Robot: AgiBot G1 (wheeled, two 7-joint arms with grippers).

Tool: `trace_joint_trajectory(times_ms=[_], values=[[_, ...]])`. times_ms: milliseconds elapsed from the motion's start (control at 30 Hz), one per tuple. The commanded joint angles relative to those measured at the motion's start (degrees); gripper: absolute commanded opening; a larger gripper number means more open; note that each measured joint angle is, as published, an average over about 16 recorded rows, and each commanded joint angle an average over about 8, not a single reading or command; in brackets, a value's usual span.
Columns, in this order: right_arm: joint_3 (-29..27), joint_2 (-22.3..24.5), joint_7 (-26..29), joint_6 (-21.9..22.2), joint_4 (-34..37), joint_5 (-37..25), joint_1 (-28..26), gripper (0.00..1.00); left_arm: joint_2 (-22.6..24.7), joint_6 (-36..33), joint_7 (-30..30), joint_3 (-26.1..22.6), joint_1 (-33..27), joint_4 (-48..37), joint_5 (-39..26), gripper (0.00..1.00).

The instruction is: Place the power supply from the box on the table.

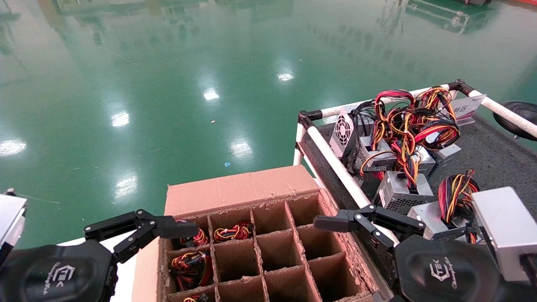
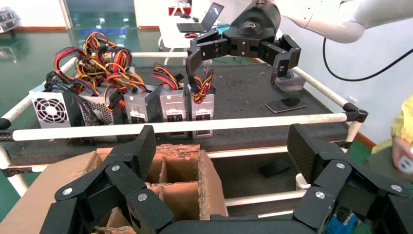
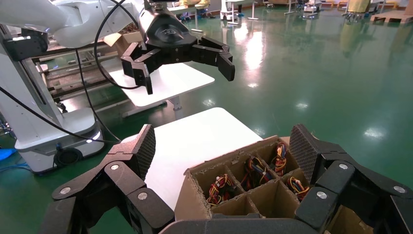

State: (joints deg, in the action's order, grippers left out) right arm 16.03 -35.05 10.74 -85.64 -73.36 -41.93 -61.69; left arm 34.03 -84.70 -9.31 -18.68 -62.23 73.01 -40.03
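Note:
The box [image 1: 235, 191] stands low in the middle of the head view, most of its grid cells empty. Power supplies with coloured wire bundles [image 1: 233, 230] fill the cells along its left side, also seen in the right wrist view [image 3: 258, 170]. Several more power supplies [image 1: 398, 193] lie on the table [image 1: 495, 159] to the right. My left gripper [image 1: 176, 230] hovers open over the box's left cells, holding nothing [image 2: 221, 146]. My right gripper [image 1: 331, 222] hovers open and empty over the box's right edge, beside the table rail [image 3: 224, 146].
A white pipe rail [image 1: 335, 167] separates the box from the table. A white side table [image 3: 195, 136] lies left of the box. A flat dark slab [image 2: 286, 105] sits on the felt. Glossy green floor [image 1: 168, 84] stretches beyond. A person's hand [image 2: 402, 156] shows past the table.

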Motion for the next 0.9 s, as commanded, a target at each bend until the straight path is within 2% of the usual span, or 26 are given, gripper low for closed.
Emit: trace_joint_trajectory(times_ms=[33, 900], values=[[0.00, 0.00, 0.00, 0.00, 0.00, 0.00, 0.00, 1.00, 0.00, 0.00, 0.00, 0.00, 0.00, 0.00, 0.00, 0.00], [0.00, 0.00, 0.00, 0.00, 0.00, 0.00, 0.00, 1.00, 0.00, 0.00, 0.00, 0.00, 0.00, 0.00, 0.00, 0.00]])
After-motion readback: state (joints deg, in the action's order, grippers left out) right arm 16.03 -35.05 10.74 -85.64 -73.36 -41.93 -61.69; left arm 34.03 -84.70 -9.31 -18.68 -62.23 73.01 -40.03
